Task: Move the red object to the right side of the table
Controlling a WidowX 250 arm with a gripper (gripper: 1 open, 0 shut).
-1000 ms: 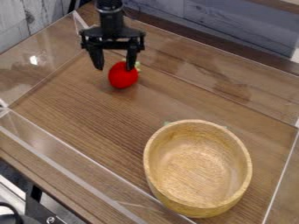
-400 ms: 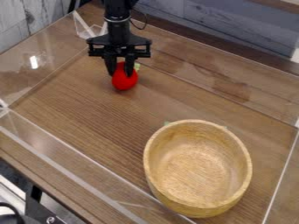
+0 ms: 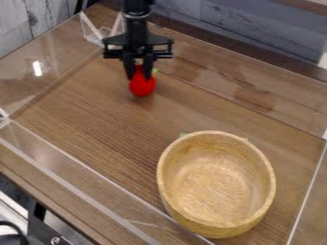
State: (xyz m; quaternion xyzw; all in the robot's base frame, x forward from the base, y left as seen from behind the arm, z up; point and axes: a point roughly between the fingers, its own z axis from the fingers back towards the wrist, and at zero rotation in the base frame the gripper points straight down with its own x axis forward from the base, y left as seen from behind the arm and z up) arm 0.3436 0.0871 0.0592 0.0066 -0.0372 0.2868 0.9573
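The black gripper point(image 3: 140, 64) was closed on the red toy point(image 3: 141, 85), which had a bit of green at its top; both were far beyond the wooden bowl point(image 3: 216, 184), toward the upper left from it in the view; the bowl stood on the brown table point(image 3: 90, 134), and nothing was seen inside the bowl.

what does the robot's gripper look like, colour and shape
The gripper is black, with a narrow upright body that widens lower down into two slim, dark fingers. No bright markings or lettering can be made out on it at this size.
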